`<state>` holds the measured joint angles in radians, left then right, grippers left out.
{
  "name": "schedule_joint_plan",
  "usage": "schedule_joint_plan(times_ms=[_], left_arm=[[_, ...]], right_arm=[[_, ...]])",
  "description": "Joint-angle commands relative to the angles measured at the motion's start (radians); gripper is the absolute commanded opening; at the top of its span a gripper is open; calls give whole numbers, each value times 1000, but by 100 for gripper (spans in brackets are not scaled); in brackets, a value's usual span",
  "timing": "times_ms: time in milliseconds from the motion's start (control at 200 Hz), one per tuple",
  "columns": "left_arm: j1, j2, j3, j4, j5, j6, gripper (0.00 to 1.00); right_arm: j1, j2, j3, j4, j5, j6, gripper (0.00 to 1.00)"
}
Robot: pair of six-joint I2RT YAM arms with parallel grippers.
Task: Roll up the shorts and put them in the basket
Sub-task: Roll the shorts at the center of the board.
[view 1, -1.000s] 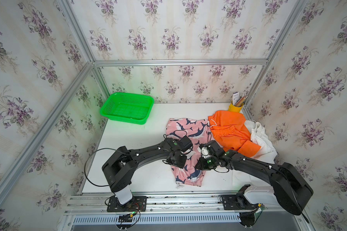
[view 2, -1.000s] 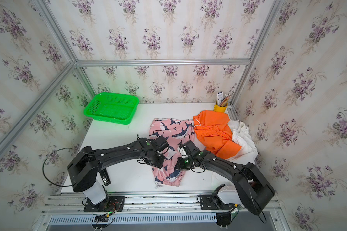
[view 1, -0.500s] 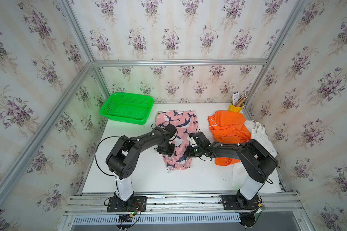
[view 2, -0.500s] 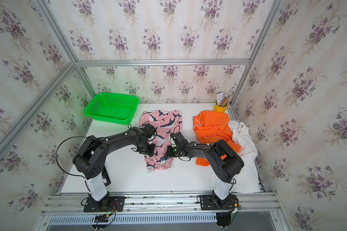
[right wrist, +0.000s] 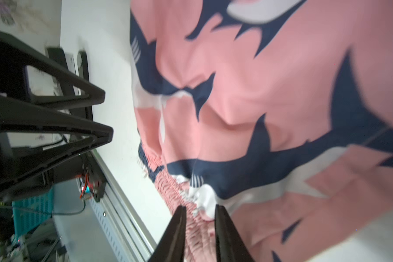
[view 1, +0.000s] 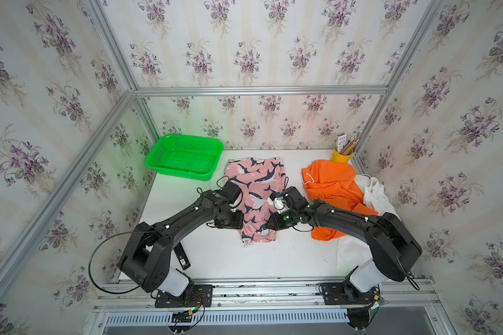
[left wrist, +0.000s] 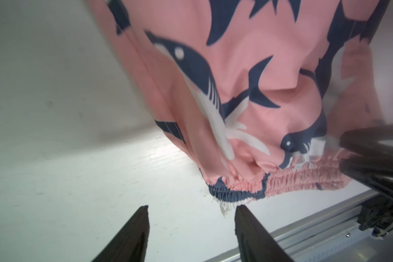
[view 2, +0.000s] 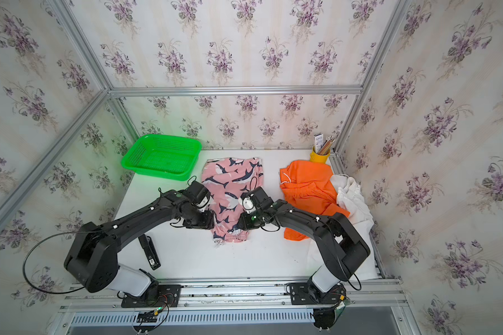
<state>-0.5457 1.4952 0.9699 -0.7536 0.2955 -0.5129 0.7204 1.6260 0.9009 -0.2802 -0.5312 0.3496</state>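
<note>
1. L pincer point(left wrist: 192, 208): jaws stand wide apart, nothing between them. Tips sit over bare worktop point(view 1: 259, 261), just off the corner of the elastic waistband point(left wrist: 281, 183) of the pink shorts point(view 1: 254, 188).
2. R pincer point(right wrist: 200, 207): jaws parted by a narrow gap only. Tips are at the waistband, w/ gathered pink cloth visible in the gap. Whether any cloth is pinched: cannot tell.
3. Pincer layout: both flank the waistband end of the pink shorts, L on the basket side, R on the orange side. Each wrist view shows the opposite pincer across the cloth.
4. Pink shorts (navy-and-white shark-like print): spread lengthwise at mid-worktop in both top views, waistband toward the arm bases, leg hems toward the back wall. Cloth creased, not rolled.
5. Orange shorts point(view 1: 328, 179): crumpled, to the R of the pink pair and apart from it. White drawstring loop shows at the far L corner. R arm passes over the near part.
6. White shorts point(view 1: 373, 194): bunched at the R edge of the worktop, touching the orange pair.
7. Misc:
   - green mesh basket point(view 1: 180, 174) at far L corner, near the pink hems;
   - yellow cup point(view 1: 341, 156) w/ pencils at far R corner, just behind the orange shorts;
   - black oblong item point(view 1: 182, 256) w/ white label, flat on the worktop beside the L arm.
</note>
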Motion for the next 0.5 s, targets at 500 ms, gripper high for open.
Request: schedule_joint_plan(times_ms=[500], left_arm=[[-48, 107, -89, 226, 122, -163, 35]], right_arm=[[1, 98, -38, 0, -23, -100, 24]])
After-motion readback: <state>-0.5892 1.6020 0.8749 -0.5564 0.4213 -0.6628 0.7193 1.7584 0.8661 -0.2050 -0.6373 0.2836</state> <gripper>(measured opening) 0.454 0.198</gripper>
